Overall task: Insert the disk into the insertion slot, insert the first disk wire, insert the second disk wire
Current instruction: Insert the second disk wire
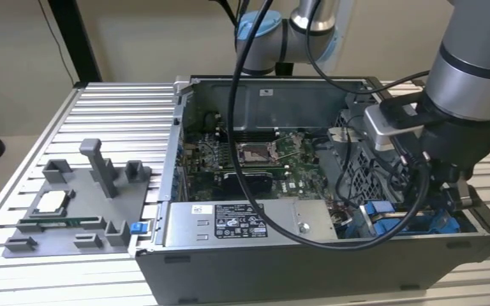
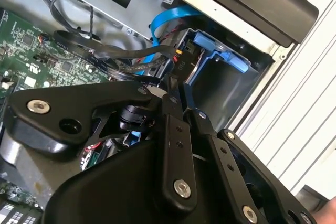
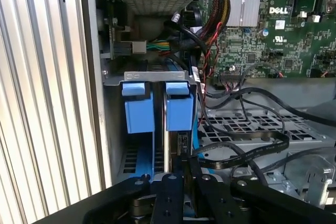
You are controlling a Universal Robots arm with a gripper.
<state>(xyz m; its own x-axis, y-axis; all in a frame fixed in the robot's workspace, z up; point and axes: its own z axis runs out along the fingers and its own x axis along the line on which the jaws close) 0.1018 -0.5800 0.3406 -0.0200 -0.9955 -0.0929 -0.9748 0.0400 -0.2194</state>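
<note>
Black linkage fingers (image 3: 181, 182) of my gripper (image 2: 178, 90) are sitting nearly closed on a black cable plug (image 2: 181, 59) at the edge of the blue-framed silver disk (image 3: 178, 111). I am seeing that disk standing inside the grey metal insertion slot with blue rails (image 3: 137, 108), beside the green motherboard (image 3: 262, 30).

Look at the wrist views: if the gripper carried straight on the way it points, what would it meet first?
Most likely the black connector at the disk's edge, seated in the insertion slot. The gripper sits just short of it, fingers nearly together. Depth is hard to judge.
</note>
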